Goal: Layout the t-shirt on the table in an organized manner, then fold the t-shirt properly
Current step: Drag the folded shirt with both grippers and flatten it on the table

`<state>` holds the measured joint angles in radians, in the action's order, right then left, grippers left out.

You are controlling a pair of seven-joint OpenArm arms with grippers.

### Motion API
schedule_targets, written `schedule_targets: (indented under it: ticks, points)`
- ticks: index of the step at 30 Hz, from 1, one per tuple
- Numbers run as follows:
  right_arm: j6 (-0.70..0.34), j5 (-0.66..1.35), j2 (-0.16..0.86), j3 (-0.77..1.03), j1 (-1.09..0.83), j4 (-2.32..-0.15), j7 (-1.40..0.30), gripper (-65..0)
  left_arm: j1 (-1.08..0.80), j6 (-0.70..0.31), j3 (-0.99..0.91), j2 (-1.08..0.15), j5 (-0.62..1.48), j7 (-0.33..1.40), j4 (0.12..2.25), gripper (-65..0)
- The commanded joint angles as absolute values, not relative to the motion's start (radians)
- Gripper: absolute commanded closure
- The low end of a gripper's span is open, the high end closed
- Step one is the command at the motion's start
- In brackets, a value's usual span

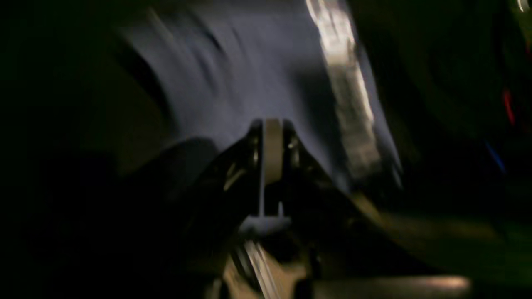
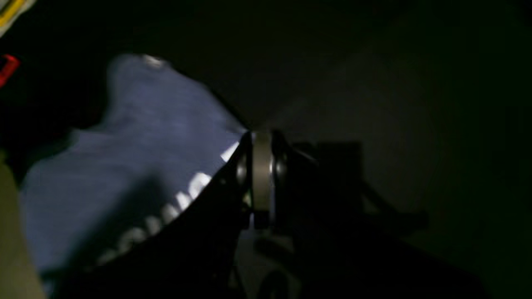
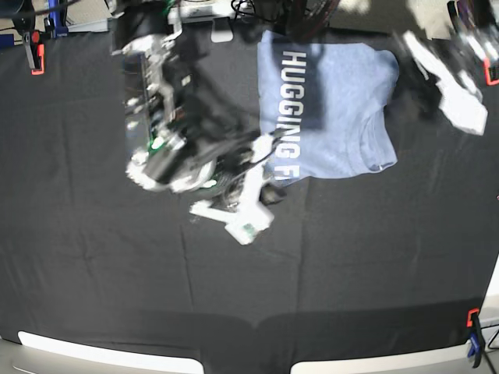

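Observation:
The t-shirt (image 3: 335, 109) lies flat and folded near the far edge of the table (image 3: 312, 273), light blue-grey, with white "HUGGING F" lettering down its left side. My right arm (image 3: 168, 148) is motion-blurred and reaches toward the shirt's near-left corner. In the right wrist view my right gripper (image 2: 262, 139) is shut at the edge of the t-shirt (image 2: 145, 145), and no cloth shows between its jaws. My left arm (image 3: 456, 86) is blurred beside the shirt's right edge. My left gripper (image 1: 272, 124) is shut, with the t-shirt (image 1: 249, 70) spread beyond it.
Red clamps (image 3: 35, 58) (image 3: 490, 74) sit at the far corners of the black cloth. A red and blue clamp (image 3: 473, 335) holds the near right corner. Cables and equipment (image 3: 203, 12) crowd the far edge. A pale blurred band (image 1: 345, 95) crosses the left wrist view.

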<state>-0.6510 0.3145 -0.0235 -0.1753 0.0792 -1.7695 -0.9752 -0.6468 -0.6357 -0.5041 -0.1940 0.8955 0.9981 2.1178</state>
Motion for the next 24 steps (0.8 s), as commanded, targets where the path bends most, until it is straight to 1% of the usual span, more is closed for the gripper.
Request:
schedule_targets:
  ticks: [1,4,7,11,15,18,21,22,24]
  points:
    - [-0.654,0.339,-0.029,-0.178,0.113,-1.762,-0.941,0.0,-0.672,-0.645,-0.510,-0.184,0.918,0.976,2.135,0.0]
    - [-0.654,0.339,-0.024,-0.181,0.163,-1.681,-0.941,0.0,-0.728,-0.645,-0.507,-0.146,0.919,0.984,2.134,0.0]
    - [-0.655,0.339,-0.022,-0.197,0.214,-1.588,-0.942,0.0,-0.749,-0.645,-0.476,-0.135,0.918,1.002,2.119,0.0]
    - [-0.655,0.331,-0.022,-0.253,0.247,-1.512,-0.942,0.0,-0.727,-0.645,-0.405,-0.133,0.899,0.942,2.016,0.0]
    - [-0.655,0.290,-0.022,-0.297,0.246,-1.509,-0.938,0.0,-0.647,-0.645,-0.341,-0.133,0.810,0.903,1.872,0.0]
    - [-0.655,0.290,-0.022,-0.308,0.246,-1.509,-0.940,0.0,-0.570,-0.645,-0.338,-0.134,0.775,0.902,1.790,0.0]
    - [-0.655,0.289,-0.021,-0.308,0.245,-1.509,-0.943,0.0,-0.496,-0.644,-0.339,-0.134,0.681,0.866,1.720,0.0]
    - [-0.655,0.289,-0.019,-0.308,0.245,-1.509,-0.944,0.0,-0.474,-0.639,-0.339,-0.134,0.646,0.851,1.697,0.0]
    - [-0.655,0.287,-0.013,-0.308,0.240,-1.509,-0.952,0.0,-0.428,-0.598,-0.339,-0.135,0.569,0.819,1.654,0.0]
